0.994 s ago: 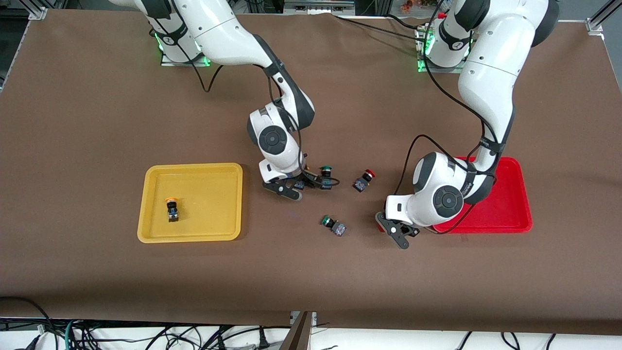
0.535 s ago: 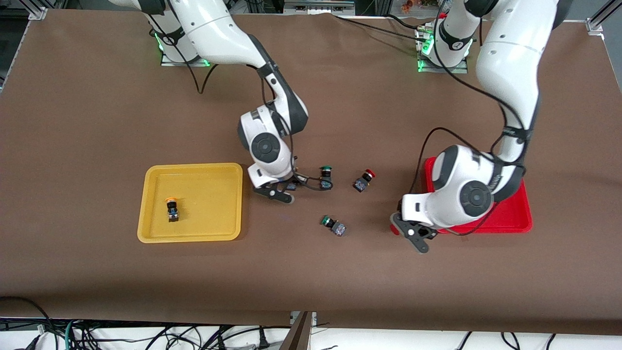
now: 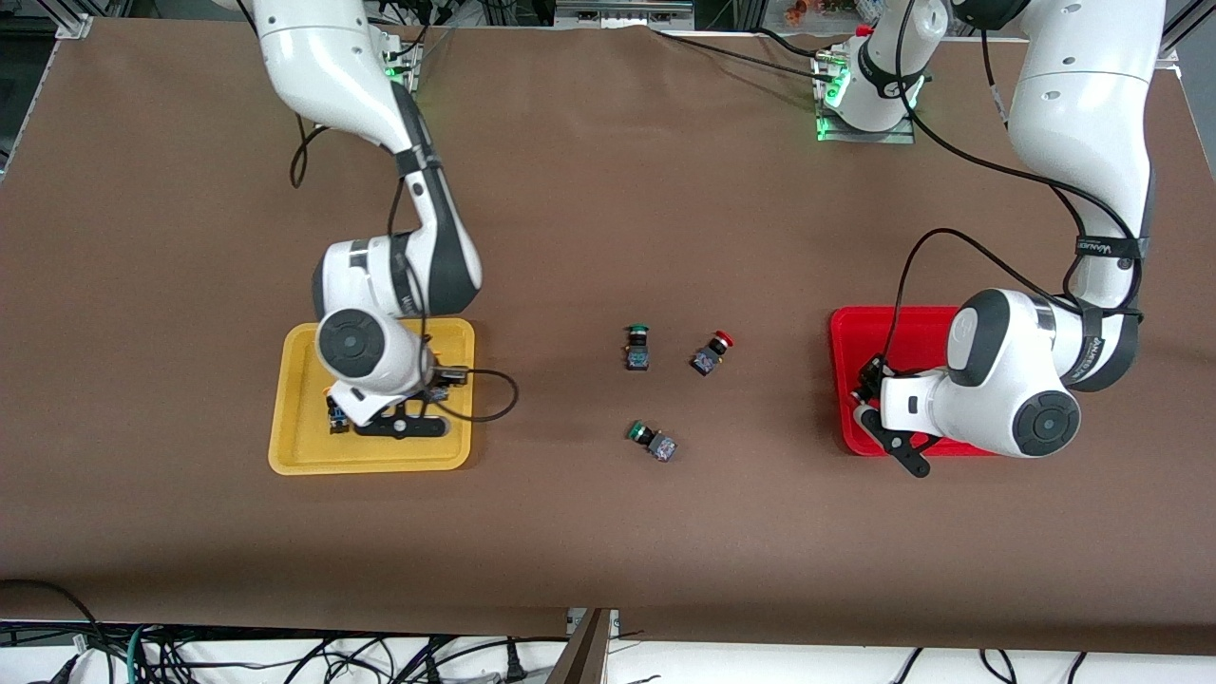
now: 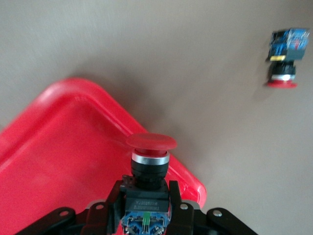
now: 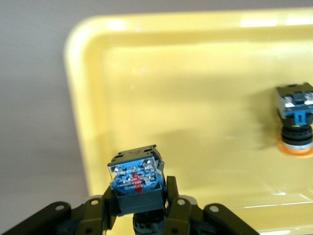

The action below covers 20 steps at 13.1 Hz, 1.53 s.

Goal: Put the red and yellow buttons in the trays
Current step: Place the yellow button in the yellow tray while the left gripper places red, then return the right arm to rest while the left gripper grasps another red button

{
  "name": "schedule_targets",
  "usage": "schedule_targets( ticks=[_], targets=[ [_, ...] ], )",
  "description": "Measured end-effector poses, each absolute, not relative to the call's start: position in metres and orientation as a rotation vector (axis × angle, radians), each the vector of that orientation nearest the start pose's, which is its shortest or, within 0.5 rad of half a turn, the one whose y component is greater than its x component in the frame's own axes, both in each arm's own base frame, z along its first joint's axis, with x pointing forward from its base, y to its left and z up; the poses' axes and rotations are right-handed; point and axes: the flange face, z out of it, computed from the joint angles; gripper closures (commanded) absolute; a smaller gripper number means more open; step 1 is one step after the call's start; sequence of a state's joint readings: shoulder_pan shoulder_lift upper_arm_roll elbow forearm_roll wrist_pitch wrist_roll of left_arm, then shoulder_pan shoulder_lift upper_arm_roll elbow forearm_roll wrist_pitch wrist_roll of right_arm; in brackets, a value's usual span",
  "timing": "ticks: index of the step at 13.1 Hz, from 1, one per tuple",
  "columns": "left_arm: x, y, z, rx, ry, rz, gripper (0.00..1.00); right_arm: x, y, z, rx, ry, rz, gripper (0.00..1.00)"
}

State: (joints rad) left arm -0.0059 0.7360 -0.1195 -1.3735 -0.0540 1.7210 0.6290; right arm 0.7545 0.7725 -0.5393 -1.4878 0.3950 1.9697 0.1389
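My left gripper (image 3: 872,413) is shut on a red button (image 4: 149,161) and holds it over the red tray (image 3: 848,328) at its corner toward the table's middle; the tray also shows in the left wrist view (image 4: 49,147). My right gripper (image 3: 429,394) is shut on a dark button (image 5: 137,183) with a blue base and a hidden cap, over the yellow tray (image 3: 294,458). A yellow button (image 5: 296,125) lies in that tray (image 5: 171,98), partly hidden under the arm in the front view (image 3: 334,415). A second red button (image 3: 711,353) lies on the table (image 4: 282,73).
Two green-capped buttons lie on the brown table between the trays, one (image 3: 637,347) beside the loose red button, one (image 3: 652,441) nearer the front camera. Cables hang from both wrists.
My right gripper has carried its button from beside the green button to over the yellow tray. My left gripper has moved with the red button from the table to over the red tray's corner.
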Motion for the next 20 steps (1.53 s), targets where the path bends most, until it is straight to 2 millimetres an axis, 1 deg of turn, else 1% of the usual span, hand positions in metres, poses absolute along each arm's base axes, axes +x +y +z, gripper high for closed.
schedule_targets(
  ticks=[1,2,3,4,5,6,7,9,10,12,13,14,15,16,17,18,19,20],
  targets=[
    [0.679,-0.073,0.248,-3.11,1.162,0.597,0.92,0.652,0.22,0.235,-3.178,0.036,0.292,0.02],
    [0.676,-0.069,0.238,-3.112,1.153,0.625,0.91,0.65,0.215,0.227,-3.17,0.041,0.31,0.01],
    [0.674,-0.065,0.228,-3.108,1.145,0.646,0.91,0.65,0.214,0.226,-3.167,0.04,0.312,0.01],
    [0.672,-0.06,0.218,-3.094,1.14,0.663,0.86,0.651,0.213,0.233,-3.164,0.037,0.296,0.01],
    [0.671,-0.055,0.21,-3.082,1.135,0.67,0.68,0.654,0.209,0.247,-3.159,0.031,0.286,0.01],
    [0.67,-0.052,0.204,-3.077,1.13,0.672,0.36,0.656,0.201,0.267,-3.151,0.019,0.297,0.01],
    [0.669,-0.049,0.202,-3.076,1.126,0.671,0.0,0.658,0.189,0.293,-3.139,0.019,0.308,0.01],
    [0.67,-0.048,0.202,-3.075,1.126,0.657,0.0,0.657,0.162,0.359,-3.097,0.038,0.288,0.01],
    [0.671,-0.049,0.203,-3.075,1.126,0.651,0.0,0.653,0.149,0.394,-3.07,0.05,0.268,0.01],
    [0.672,-0.049,0.207,-3.074,1.129,0.639,0.0,0.636,0.128,0.463,-3.034,0.048,0.241,0.01],
    [0.674,-0.051,0.214,-3.074,1.133,0.622,0.0,0.625,0.118,0.493,-3.032,0.045,0.232,0.01],
    [0.675,-0.054,0.227,-3.072,1.143,0.596,0.0,0.613,0.109,0.519,-3.04,0.036,0.227,0.01],
    [0.676,-0.062,0.245,-3.066,1.164,0.567,0.0,0.603,0.101,0.538,-3.042,0.026,0.227,0.01],
    [0.675,-0.081,0.267,-3.051,1.211,0.538,0.0,0.594,0.094,0.552,-3.043,0.016,0.234,0.01],
    [0.671,-0.108,0.287,-3.024,1.275,0.516,0.0,0.587,0.09,0.561,-3.049,0.006,0.24,0.01],
    [0.664,-0.145,0.302,-2.993,1.319,0.504,0.0,0.582,0.089,0.566,-3.063,-0.016,0.241,0.01],
    [0.653,-0.186,0.31,-2.972,1.312,0.499,0.0,0.577,0.091,0.569,-3.08,-0.043,0.241,0.01],
    [0.641,-0.226,0.313,-2.957,1.278,0.502,0.0,0.572,0.092,0.571,-3.091,-0.061,0.244,0.01]
  ],
)
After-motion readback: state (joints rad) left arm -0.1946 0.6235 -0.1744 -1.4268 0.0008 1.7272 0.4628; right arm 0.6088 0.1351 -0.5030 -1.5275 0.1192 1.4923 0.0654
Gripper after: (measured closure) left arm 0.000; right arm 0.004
